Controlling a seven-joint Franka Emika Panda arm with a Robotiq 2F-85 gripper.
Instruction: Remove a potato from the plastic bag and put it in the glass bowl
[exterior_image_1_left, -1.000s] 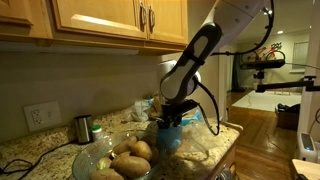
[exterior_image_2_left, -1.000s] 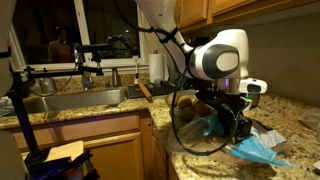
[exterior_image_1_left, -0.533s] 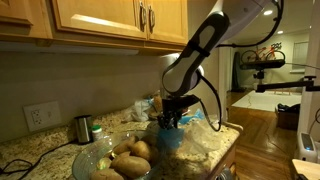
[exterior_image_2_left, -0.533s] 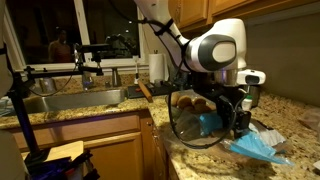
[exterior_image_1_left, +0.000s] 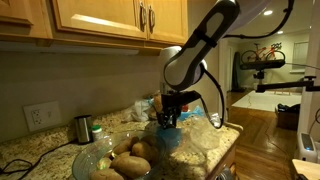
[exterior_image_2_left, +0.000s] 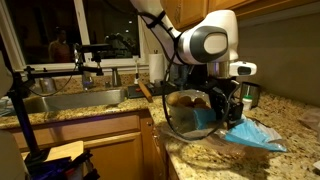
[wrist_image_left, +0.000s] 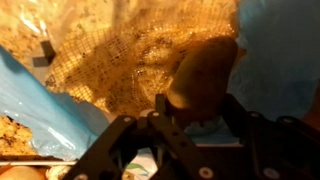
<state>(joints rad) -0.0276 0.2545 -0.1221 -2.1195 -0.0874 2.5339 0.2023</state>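
A robot arm's gripper (exterior_image_1_left: 168, 120) hangs just above the counter (exterior_image_1_left: 30, 150), jaws clenched on 1 potato (wrist_image_left: 205, 70). The wrist view shows the potato against netting and the blue patches of the bag (wrist_image_left: 60, 100). The bag lies crumpled beneath the gripper, near the counter's edge and just beside the bowl (exterior_image_1_left: 82, 160), which holds several potatoes. A steel cup (exterior_image_1_left: 83, 128) stands near the back wall. Cabinets (exterior_image_1_left: 100, 20) overhang the back edge, and a sink (exterior_image_2_left: 70, 100) lies beyond the bowl.
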